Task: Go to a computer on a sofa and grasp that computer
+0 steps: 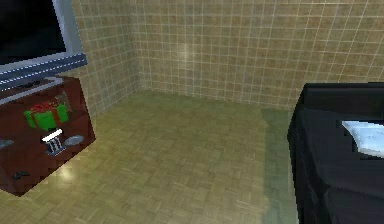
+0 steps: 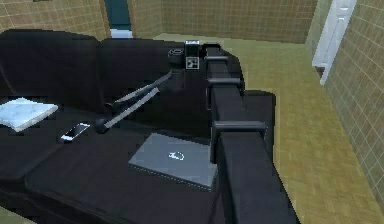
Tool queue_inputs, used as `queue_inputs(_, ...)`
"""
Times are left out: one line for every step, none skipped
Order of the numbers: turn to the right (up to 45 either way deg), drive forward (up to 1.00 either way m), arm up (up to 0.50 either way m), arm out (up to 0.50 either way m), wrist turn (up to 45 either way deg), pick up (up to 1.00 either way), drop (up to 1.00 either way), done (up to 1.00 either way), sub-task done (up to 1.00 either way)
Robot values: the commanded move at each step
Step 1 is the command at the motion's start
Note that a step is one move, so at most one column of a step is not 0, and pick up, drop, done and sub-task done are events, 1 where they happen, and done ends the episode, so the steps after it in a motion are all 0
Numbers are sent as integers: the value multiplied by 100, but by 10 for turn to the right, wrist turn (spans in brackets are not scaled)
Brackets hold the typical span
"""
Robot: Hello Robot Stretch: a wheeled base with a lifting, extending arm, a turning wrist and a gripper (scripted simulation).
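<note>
Although the gripper (image 2: 107,122) reaches out over the black sofa (image 2: 60,62) in the arm side view, its thin fingers do not end at the laptop (image 2: 176,160). They slant from the upper middle of the frame down toward the left, and their tips lie near a small phone (image 2: 75,131) on the seat at the left of the frame. Whether the fingers are spread or pressed together cannot be told, nor whether they hold anything, since dark cushion lies behind the tips. The laptop, grey and lid down, lies flat on the seat cushion in the lower middle of the frame. It is below and to the right of the fingertips, between them and the dark bar of the arm (image 2: 232,140), which rises from the bottom edge. Its long axis runs roughly across the frame, dipping a little toward the right, so it crosses the line of the fingers rather than following it. The judgement from this is that the reach goes past the laptop: the tips would need to come back toward the bottom of the frame and shift right before they could meet its near or far edge. A flat, closed laptop offers little to take hold of except a thin edge, so the approach angle looks like the hard part. A white flat thing (image 2: 24,112) rests farther left on the seat, well apart from the laptop.
</note>
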Motion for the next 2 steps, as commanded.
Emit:
queue_inputs(0, 0, 0, 0, -330, 0, 0, 0, 0)
queue_inputs(0, 0, 0, -38, 0, 0, 0, 0, 0)
